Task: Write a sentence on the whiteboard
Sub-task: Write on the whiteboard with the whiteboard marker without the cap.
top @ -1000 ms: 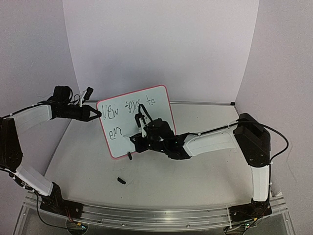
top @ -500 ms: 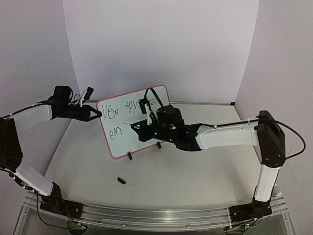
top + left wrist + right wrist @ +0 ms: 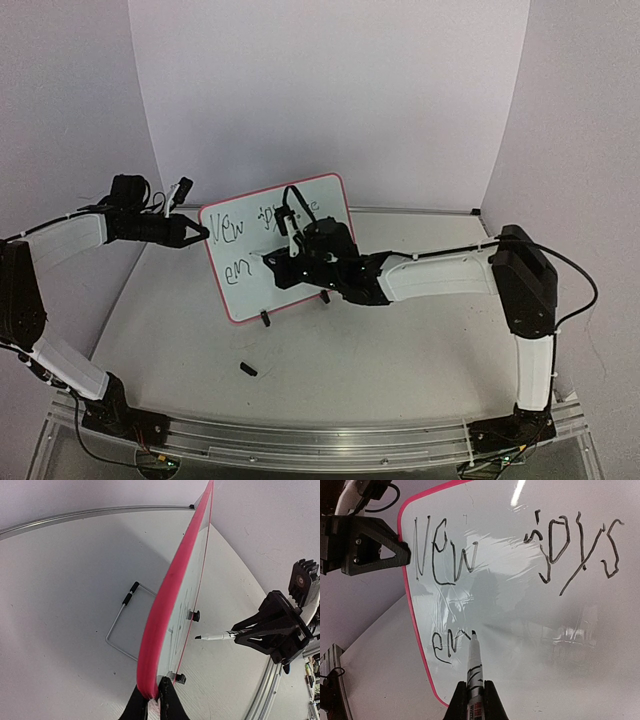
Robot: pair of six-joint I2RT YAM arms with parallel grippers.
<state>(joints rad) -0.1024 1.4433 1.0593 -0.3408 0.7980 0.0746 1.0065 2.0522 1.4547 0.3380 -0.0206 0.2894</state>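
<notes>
1. Find the whiteboard [image 3: 238, 292] standing near the middle of the table [image 3: 330, 370], leaning back on two black feet [image 3: 194, 615] and a wire stand [image 3: 116, 627], written face turned toward the right arm
2. Brace it with the left gripper [image 3: 154, 700] — fingers pressed together on the pink rim at the board's left edge, pinching nothing else
3. Write with the right gripper [image 3: 475, 700], clamped shut around the barrel of the marker [image 3: 474, 662], tip aimed at the board's face
4. Read the sentence [image 3: 520, 550] so far: "New joys" clear on the top line, "te" further along partly hidden behind the right arm from above, and "em" begun on the lower line
5. Start from the present tip position, just right of "em"; treat contact as unconfirmed, going by the side-on left wrist view with the tip seemingly just off the surface
6. Press lightly and square to the face — probably wise, given a thin stand and a single pinch, to avoid tipping or sliding the board
7. Form the coming letters small and level with "em", saving room on the lower line for the rest of the word
8. Lift clear between strokes to avoid stray trails across finished letters
9. Mind the small black piece [image 3: 248, 369] lying on the table in front of the board, possibly the marker's cap
10. Containers: none visible in any view, hence no contents to report
</notes>
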